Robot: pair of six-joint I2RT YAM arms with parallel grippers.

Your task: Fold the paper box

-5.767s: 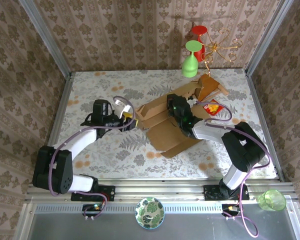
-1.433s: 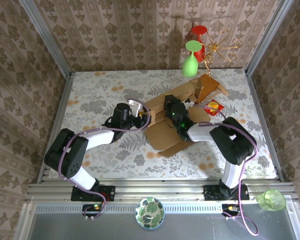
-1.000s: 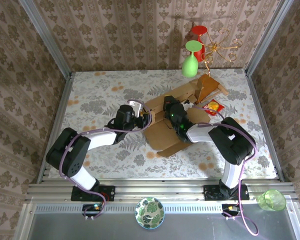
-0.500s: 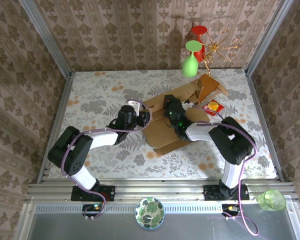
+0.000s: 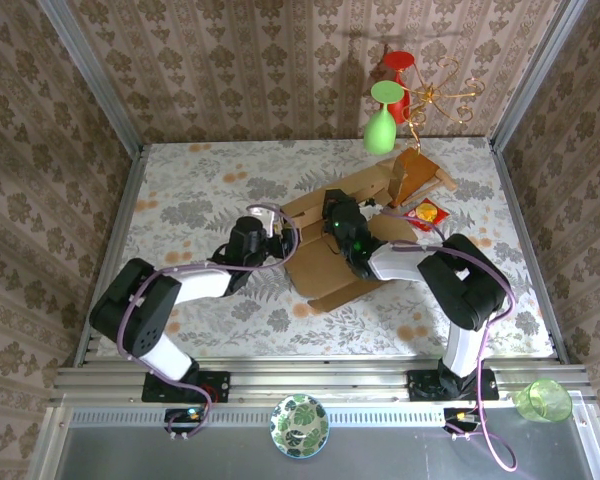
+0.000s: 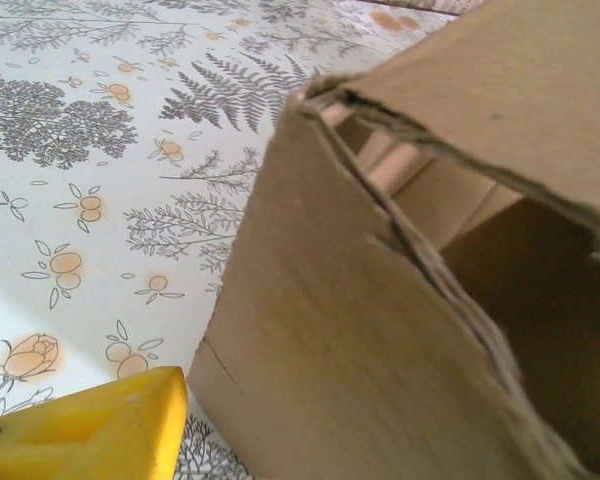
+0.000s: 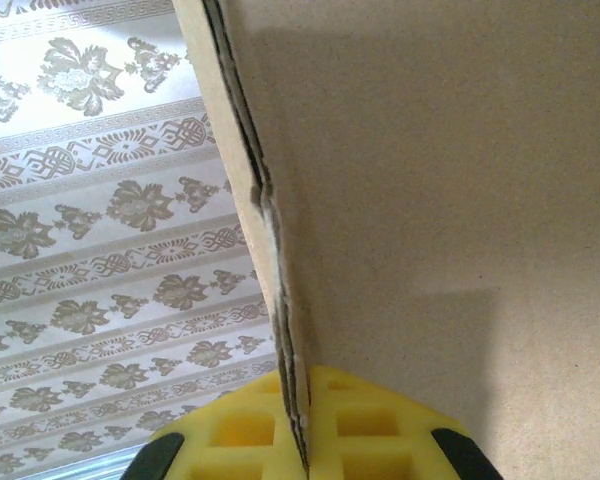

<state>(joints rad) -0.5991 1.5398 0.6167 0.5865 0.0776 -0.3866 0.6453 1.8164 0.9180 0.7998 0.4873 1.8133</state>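
Clenched on a wall of the light-brown corrugated cardboard box [image 5: 325,270], the right claw [image 7: 305,420] could tear it if the left claw [image 5: 278,232], part open and empty, shoves sideways.

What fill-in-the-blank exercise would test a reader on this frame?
The right gripper is ____ on the edge of the box.
The left gripper sits at the box's ____ side.
The cup at the near right corner is ____.
Missing words: shut; left; green.
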